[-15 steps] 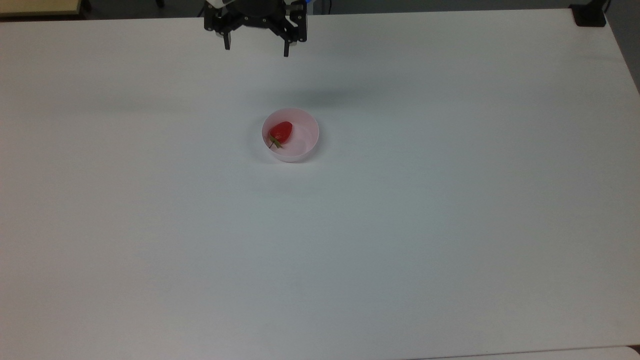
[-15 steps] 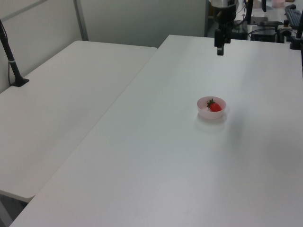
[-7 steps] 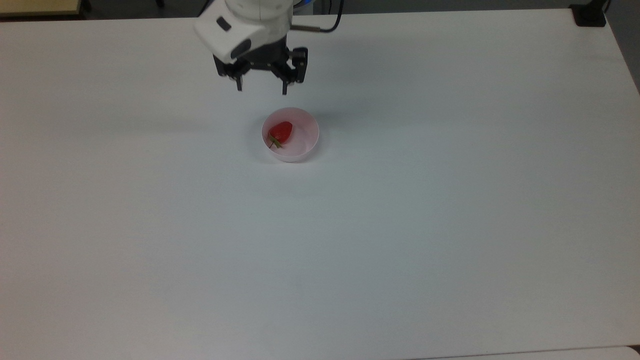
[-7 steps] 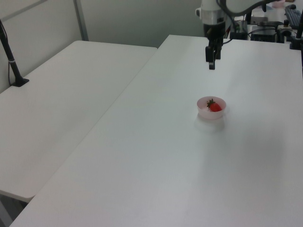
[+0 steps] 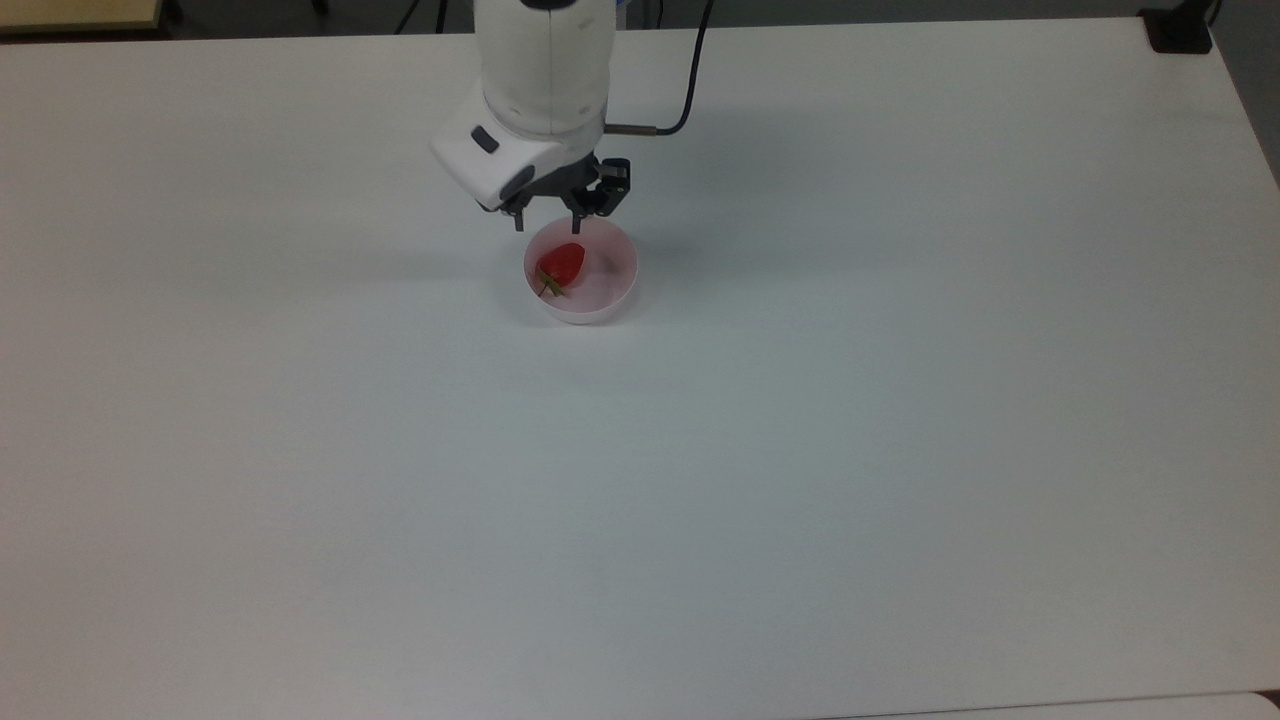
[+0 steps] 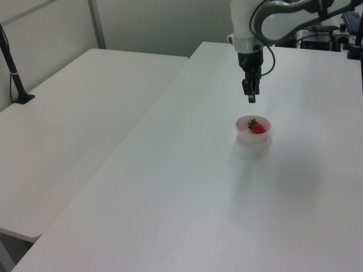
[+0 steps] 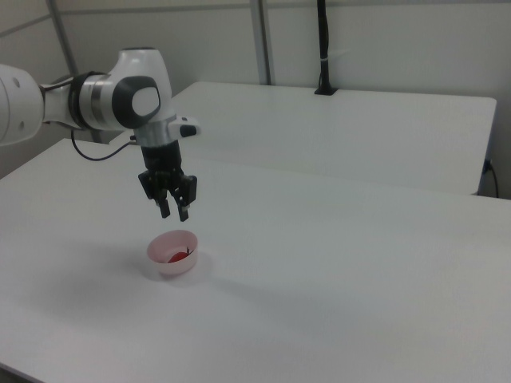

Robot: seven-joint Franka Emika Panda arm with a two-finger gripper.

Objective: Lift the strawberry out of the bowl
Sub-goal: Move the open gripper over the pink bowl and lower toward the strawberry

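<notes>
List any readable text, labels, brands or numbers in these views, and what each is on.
None can be read.
Arm: no legible wording or logo on its white shell.
Bowl: plain pink, no label.
Strawberry: no markings.
Table: bare white surface, no print or signs.

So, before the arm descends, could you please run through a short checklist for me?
1. Gripper open: ok, fingers spread.
2. Strawberry in the pink bowl: ok, lying toward the top view's left.
3. Gripper clear of the bowl rim: ok, hovering above in the right view.
4. Gripper centred over the strawberry: cannot tell.
5. Bowl upright on the white table: ok.
6. Finger span wider than the berry: ok in the top view.
</notes>
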